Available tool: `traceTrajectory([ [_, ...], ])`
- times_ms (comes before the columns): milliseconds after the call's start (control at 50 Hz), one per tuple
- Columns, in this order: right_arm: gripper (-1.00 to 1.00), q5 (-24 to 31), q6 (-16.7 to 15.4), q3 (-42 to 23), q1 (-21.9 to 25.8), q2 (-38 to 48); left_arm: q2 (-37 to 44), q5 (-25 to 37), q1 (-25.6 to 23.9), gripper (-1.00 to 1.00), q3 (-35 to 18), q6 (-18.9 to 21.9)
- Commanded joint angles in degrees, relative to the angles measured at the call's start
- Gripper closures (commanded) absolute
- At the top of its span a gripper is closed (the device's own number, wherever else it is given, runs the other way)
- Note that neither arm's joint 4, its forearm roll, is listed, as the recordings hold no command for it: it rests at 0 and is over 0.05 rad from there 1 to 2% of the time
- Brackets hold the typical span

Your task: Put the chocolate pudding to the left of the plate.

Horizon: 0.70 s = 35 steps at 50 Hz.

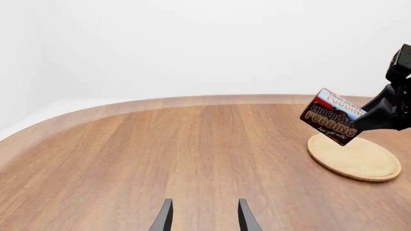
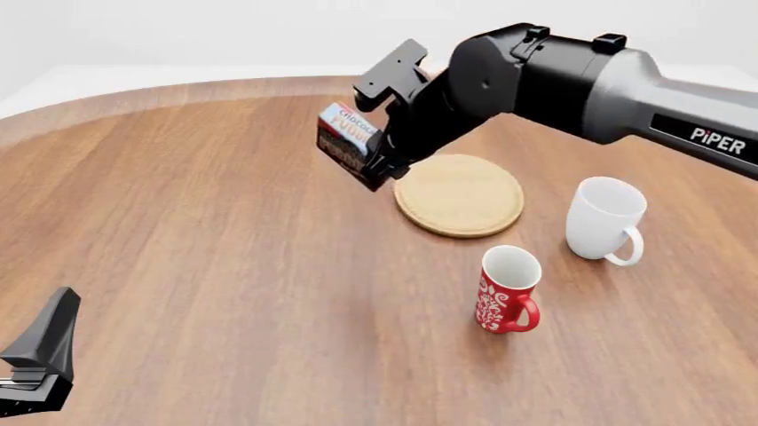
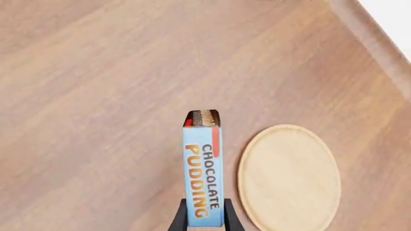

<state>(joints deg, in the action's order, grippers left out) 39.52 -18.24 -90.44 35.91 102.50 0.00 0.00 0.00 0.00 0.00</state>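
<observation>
The chocolate pudding carton [image 2: 344, 140], dark brown and red with a light blue band, hangs tilted in the air just left of the plate [image 2: 460, 194], a flat light-wood disc. My right gripper [image 2: 376, 153] is shut on the carton and holds it above the table. The carton also shows in the right wrist view [image 3: 203, 180] between the fingers, with the plate [image 3: 289, 175] beside it, and in the left wrist view [image 1: 333, 116] above the plate [image 1: 354, 158]. My left gripper [image 1: 203, 220] is open and empty, low at the near left.
A red patterned mug [image 2: 507, 289] stands in front of the plate. A white mug [image 2: 604, 219] stands to the plate's right. The wooden table [image 2: 213, 248] has a curved far edge. The left gripper [image 2: 39, 355] sits at the near-left corner.
</observation>
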Motion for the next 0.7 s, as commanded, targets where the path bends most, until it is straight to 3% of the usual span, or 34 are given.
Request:
traceTrajectory([
  [20,1.00,4.38,0.26,-9.32,-0.23,5.46,0.00,0.00,0.00,-1.00,0.00,0.00],
  [560,1.00,13.60,-2.00,-38.23,-3.54,27.39,0.00,0.00,0.00,-1.00,0.00,0.00],
  [700,1.00,18.56,-2.59,-49.91,-4.53,35.03,0.00,0.00,0.00,-1.00,0.00,0.00],
])
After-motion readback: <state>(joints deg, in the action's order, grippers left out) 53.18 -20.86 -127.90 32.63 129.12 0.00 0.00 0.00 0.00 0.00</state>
